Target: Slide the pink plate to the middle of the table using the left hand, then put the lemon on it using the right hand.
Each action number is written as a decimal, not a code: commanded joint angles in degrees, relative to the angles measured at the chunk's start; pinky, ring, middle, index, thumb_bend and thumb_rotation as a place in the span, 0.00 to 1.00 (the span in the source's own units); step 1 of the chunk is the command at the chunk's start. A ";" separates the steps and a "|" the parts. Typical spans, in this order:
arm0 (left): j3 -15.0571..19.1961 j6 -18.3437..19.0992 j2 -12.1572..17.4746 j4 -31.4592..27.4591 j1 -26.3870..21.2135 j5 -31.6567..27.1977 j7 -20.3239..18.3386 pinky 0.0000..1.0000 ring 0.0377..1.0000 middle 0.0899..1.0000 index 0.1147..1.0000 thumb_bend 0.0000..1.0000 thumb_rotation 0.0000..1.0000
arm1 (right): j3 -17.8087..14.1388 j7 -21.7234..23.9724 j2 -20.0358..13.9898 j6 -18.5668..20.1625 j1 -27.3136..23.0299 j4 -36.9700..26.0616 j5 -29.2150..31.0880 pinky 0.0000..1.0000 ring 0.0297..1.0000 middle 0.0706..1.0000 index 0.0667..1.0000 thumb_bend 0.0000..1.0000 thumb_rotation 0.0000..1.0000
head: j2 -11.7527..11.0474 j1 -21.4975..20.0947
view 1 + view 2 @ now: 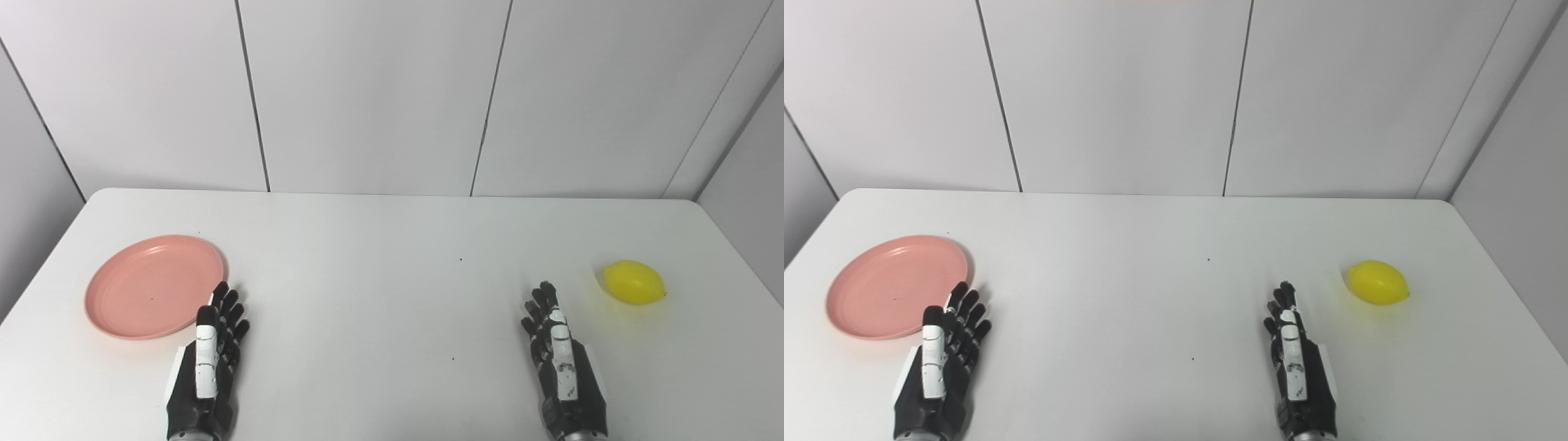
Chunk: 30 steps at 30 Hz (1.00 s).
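Observation:
A pink plate (147, 288) lies flat on the left part of the white table (380, 275), with nothing on it. My left hand (211, 358) rests at the plate's near right rim, open, fingers stretched forward and slightly spread; its fingertips overlap the rim's edge in view. A yellow lemon (634, 282) sits on the right part of the table. My right hand (560, 358) is open, below and to the left of the lemon, with a clear gap between them. Neither hand holds anything.
White wall panels (367, 92) rise behind the table's far edge. The table's left and right edges slant inward. A few tiny dark specks (460, 259) mark the tabletop between the hands.

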 commanded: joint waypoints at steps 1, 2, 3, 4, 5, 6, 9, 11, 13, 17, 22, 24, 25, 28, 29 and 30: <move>-0.39 1.40 0.65 -0.40 0.97 -0.28 -0.24 1.00 1.00 1.00 1.00 0.77 1.00 | 0.26 -0.13 0.68 1.15 1.41 1.85 0.43 1.00 1.00 1.00 1.00 0.70 1.00 | -0.06 0.02; -0.42 1.35 0.63 -0.35 0.96 -0.22 -0.22 1.00 1.00 1.00 1.00 0.77 1.00 | 0.26 -0.15 0.66 1.13 1.39 1.89 0.37 1.00 1.00 1.00 1.00 0.70 1.00 | -0.08 0.06; -0.44 1.32 0.62 -0.32 0.95 -0.19 -0.21 1.00 1.00 1.00 1.00 0.77 1.00 | 0.26 -0.16 0.66 1.11 1.37 1.92 0.34 1.00 1.00 1.00 1.00 0.70 1.00 | -0.08 0.06; -0.50 1.31 0.67 -0.29 0.94 -0.11 -0.24 1.00 1.00 1.00 1.00 0.77 1.00 | 0.30 -0.16 0.63 1.11 1.35 1.93 0.26 1.00 1.00 1.00 1.00 0.70 1.00 | -0.17 0.03; -0.54 1.31 0.71 -0.28 0.93 -0.05 -0.26 1.00 1.00 1.00 1.00 0.77 1.00 | 0.32 -0.15 0.61 1.11 1.33 1.93 0.21 1.00 1.00 1.00 1.00 0.70 1.00 | -0.17 0.03; -0.57 1.31 0.72 -0.28 0.92 -0.02 -0.25 1.00 1.00 1.00 1.00 0.77 1.00 | 0.32 -0.12 0.62 1.06 1.29 2.00 0.27 1.00 1.00 1.00 1.00 0.70 1.00 | -0.21 0.01; -0.57 1.13 0.73 -0.20 0.91 0.02 -0.25 1.00 1.00 1.00 1.00 0.77 1.00 | 0.33 -0.14 0.75 1.07 1.24 2.06 0.38 1.00 1.00 1.00 1.00 0.70 1.00 | -0.22 0.01; -0.62 1.06 0.81 -0.15 0.94 0.18 -0.25 1.00 1.00 1.00 1.00 0.77 1.00 | 0.35 -0.18 0.83 1.05 1.28 2.03 0.39 1.00 1.00 1.00 1.00 0.71 1.00 | -0.21 -0.02; -0.66 0.98 0.88 -0.14 1.01 0.26 -0.29 1.00 1.00 1.00 1.00 0.77 1.00 | 0.38 -0.19 0.88 1.09 1.32 1.97 0.40 1.00 1.00 1.00 1.00 0.71 1.00 | -0.19 -0.05; -0.93 0.43 1.04 -0.04 1.12 0.67 -0.43 1.00 1.00 1.00 1.00 0.77 1.00 | 0.37 -0.10 0.83 1.05 1.32 2.00 0.54 1.00 1.00 1.00 1.00 0.70 1.00 | -0.20 0.01; -1.22 -0.17 1.01 0.16 1.19 1.18 -0.40 1.00 1.00 1.00 1.00 0.77 1.00 | 0.20 -0.08 0.74 0.86 1.24 2.31 0.81 1.00 1.00 1.00 1.00 0.70 1.00 | -0.32 0.19; -1.32 -0.43 0.96 0.32 1.18 1.35 -0.40 1.00 1.00 1.00 1.00 0.77 1.00 | 0.13 -0.09 0.65 0.82 1.18 2.48 0.80 1.00 1.00 1.00 1.00 0.70 1.00 | -0.49 0.43; -1.42 -0.70 0.87 0.49 1.19 1.47 -0.45 1.00 1.00 1.00 1.00 0.77 1.00 | 0.04 0.01 0.53 0.69 1.15 2.64 0.91 1.00 1.00 1.00 1.00 0.70 1.00 | -0.78 1.60; -1.94 -1.19 0.29 0.95 1.35 2.15 -0.21 1.00 1.00 1.00 1.00 0.78 1.00 | -0.34 0.63 -0.22 0.46 1.19 3.13 1.53 1.00 1.00 1.00 1.00 0.71 0.99 | -1.74 4.93; -2.15 -1.20 -0.02 1.12 1.43 2.48 0.05 1.00 1.00 1.00 1.00 0.79 1.00 | -0.53 0.84 -0.54 0.47 1.23 3.24 1.81 1.00 1.00 1.00 1.00 0.70 0.99 | -2.11 6.02; -2.39 -1.44 -0.32 1.40 1.51 2.84 0.32 1.00 1.00 1.00 1.00 0.80 1.00 | -0.73 1.07 -0.89 0.30 1.26 3.43 2.15 1.00 1.00 1.00 1.00 0.70 0.99 | -2.44 7.05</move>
